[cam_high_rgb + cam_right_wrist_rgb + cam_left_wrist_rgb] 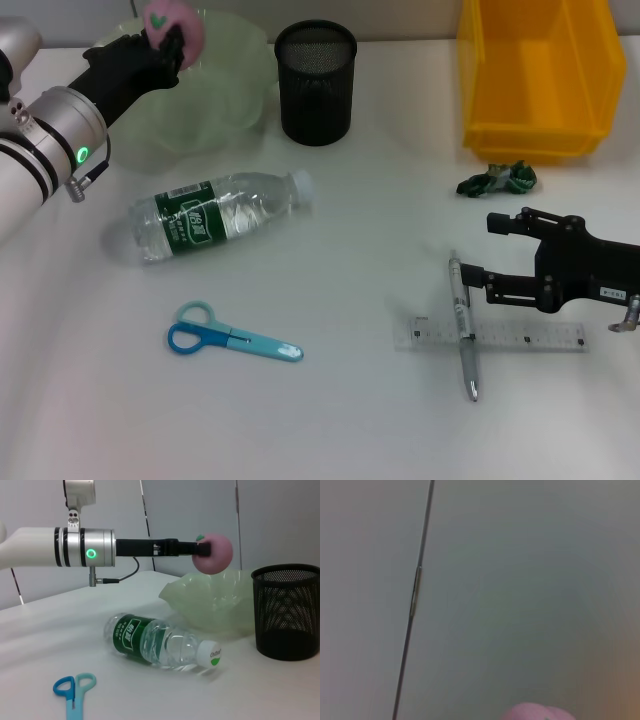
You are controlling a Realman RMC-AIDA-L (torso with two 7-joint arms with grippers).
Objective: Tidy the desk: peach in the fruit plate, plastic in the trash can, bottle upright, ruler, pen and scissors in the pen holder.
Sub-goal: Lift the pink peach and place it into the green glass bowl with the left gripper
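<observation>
My left gripper point(168, 42) is shut on a pink peach point(178, 25) and holds it above the pale green fruit plate point(225, 100); the right wrist view shows the peach point(214, 553) over the plate point(220, 600). A clear bottle point(215, 213) with a green label lies on its side. Blue scissors point(228, 338) lie in front of it. A grey pen point(463, 325) lies across a clear ruler point(520, 335). My right gripper point(470, 255) is open above the table beside the pen. A green plastic scrap point(497, 180) lies near the yellow bin. The black mesh pen holder point(316, 82) stands at the back.
A yellow bin point(538, 75) stands at the back right. In the left wrist view only a grey wall and a sliver of the peach point(537, 712) show.
</observation>
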